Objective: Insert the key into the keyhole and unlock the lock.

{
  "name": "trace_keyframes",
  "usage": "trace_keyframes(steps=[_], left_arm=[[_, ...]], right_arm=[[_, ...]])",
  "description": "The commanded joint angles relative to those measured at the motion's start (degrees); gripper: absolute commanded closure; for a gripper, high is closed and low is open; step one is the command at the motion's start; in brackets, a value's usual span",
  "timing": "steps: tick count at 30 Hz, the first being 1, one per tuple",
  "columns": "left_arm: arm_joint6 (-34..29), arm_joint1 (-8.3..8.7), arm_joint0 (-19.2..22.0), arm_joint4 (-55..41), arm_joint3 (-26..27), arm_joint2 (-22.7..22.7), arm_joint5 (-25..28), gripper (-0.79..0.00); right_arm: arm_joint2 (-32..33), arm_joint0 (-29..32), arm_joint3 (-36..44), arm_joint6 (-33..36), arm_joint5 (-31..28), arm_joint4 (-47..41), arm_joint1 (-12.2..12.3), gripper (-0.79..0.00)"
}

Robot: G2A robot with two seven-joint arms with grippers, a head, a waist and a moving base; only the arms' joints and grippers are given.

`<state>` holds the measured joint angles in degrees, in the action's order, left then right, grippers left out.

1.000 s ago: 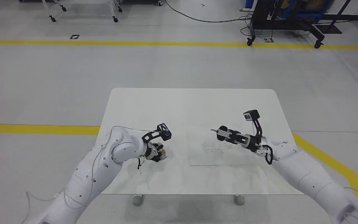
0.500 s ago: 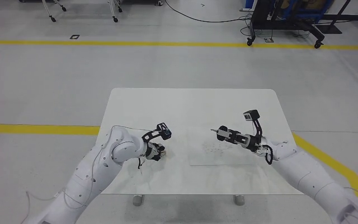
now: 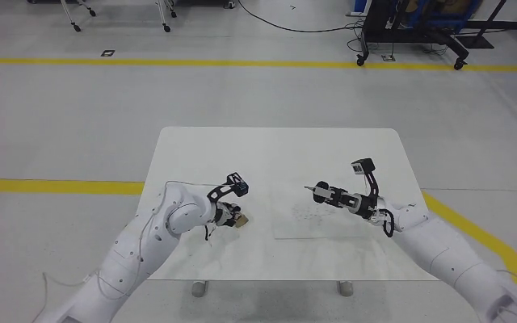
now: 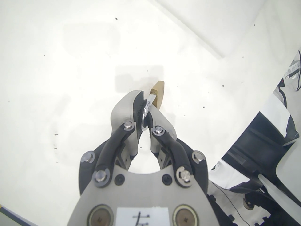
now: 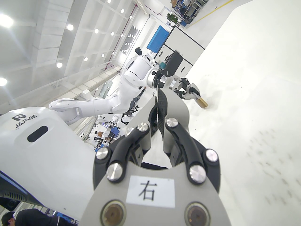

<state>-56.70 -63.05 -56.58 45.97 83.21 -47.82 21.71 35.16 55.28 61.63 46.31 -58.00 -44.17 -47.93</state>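
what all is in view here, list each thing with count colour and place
lock: one, brass body, silver shackle, at the table's near left part, held by its shackle
key: one, grey, a thin tip past the right gripper's fingers; likely the key
table: one, white, centre, with small dark specks
sheet: one, white, flat on the table between the arms
floor lines: two, yellow, on the grey floor beyond and beside the table
left gripper: one, grey and black, shut on the lock's shackle
right gripper: one, grey and black, shut, over the table's right part, pointing toward the lock
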Motion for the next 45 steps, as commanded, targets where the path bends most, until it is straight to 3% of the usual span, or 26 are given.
trace_keyframes(steps=[1,8,17,19,25,31,36,45], left_arm=[[4.51,-0.12,-0.54,-2.16,-0.35,-1.07,-1.07,0.000],[17.18,0.00,-3.97,-17.88,-2.43,-7.67,0.41,0.000],[17.63,0.10,-4.69,-19.44,-2.02,-8.26,1.34,0.000],[18.44,-0.08,-5.92,-24.30,-2.44,-8.52,1.45,0.000],[10.42,-1.43,-3.34,-52.58,-12.93,-8.79,6.95,0.000],[2.18,-4.07,1.71,-69.96,-21.85,-4.83,4.74,0.000],[-2.34,-5.94,5.50,-74.54,-28.70,-1.90,3.26,0.000],[-9.55,-7.94,8.08,-82.64,-34.20,-0.94,4.39,0.000]], right_arm=[[0.00,0.00,0.00,0.00,0.00,0.00,0.00,0.000],[0.00,0.00,0.00,0.00,0.00,0.00,0.00,0.000],[0.00,0.00,0.00,0.00,0.00,0.00,0.00,0.000],[0.08,0.06,0.09,-0.31,0.20,0.04,-0.02,0.000],[0.08,1.15,3.85,-5.04,1.51,-1.62,-1.91,0.000],[-2.57,-0.87,1.96,-6.35,1.18,-4.24,-6.05,0.000],[-3.80,-3.21,-0.68,-7.15,1.44,-6.03,-9.30,0.000],[-6.91,-6.93,-5.62,-6.69,3.79,-4.98,-15.22,0.000]])
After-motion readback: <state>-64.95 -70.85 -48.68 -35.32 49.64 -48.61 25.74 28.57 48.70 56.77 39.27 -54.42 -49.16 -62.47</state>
